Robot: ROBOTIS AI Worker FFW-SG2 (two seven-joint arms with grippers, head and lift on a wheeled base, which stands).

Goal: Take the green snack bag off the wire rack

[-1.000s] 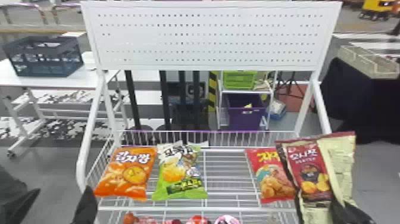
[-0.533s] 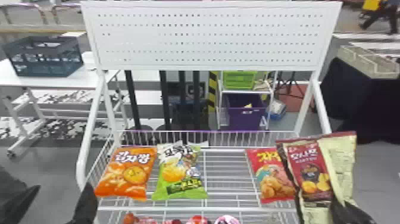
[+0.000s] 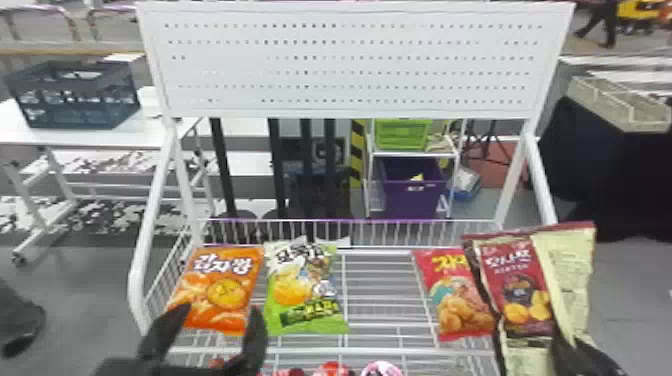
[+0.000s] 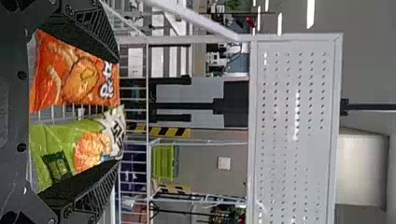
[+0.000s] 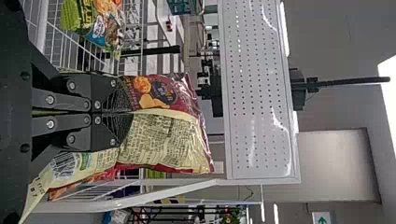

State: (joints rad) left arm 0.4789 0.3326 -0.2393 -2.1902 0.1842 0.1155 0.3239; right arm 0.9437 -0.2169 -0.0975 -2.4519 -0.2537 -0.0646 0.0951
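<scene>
- Task item: green plastic snack bag with a white upper part (image 3: 305,295), lying on the white wire rack (image 3: 410,352), beside the orange plastic snack bag (image 3: 220,290), with a narrow gap between them. No gripper has hold of it.
- Left gripper, black, two flat fingers (image 3: 220,316): released, jaws spread wide, nothing grasped. In the head view it appears over the near end of the orange bag, its inner finger by the gap between the two bags.
- Left wrist view: both orange and green bags appear in the span between the fingers, so aim is not yet on the green one alone.
- Right gripper, black (image 5: 128,113): clenched on the maroon-and-cream foil snack bag (image 3: 520,290), held upright in front of part of the red snack bag (image 3: 452,295).
- Step in hand (judged): lining up the left gripper for the pick; grasp not yet made.
- Next move (judged): shift the left gripper toward the robot's right until the fingers straddle the green bag only, advance and lower, then close gently and lift clear of the wires.
- Risk (judged): closing from this alignment could pinch the orange bag or catch both. Film is likely slippery and soft; a shallow bite may slide off.
</scene>
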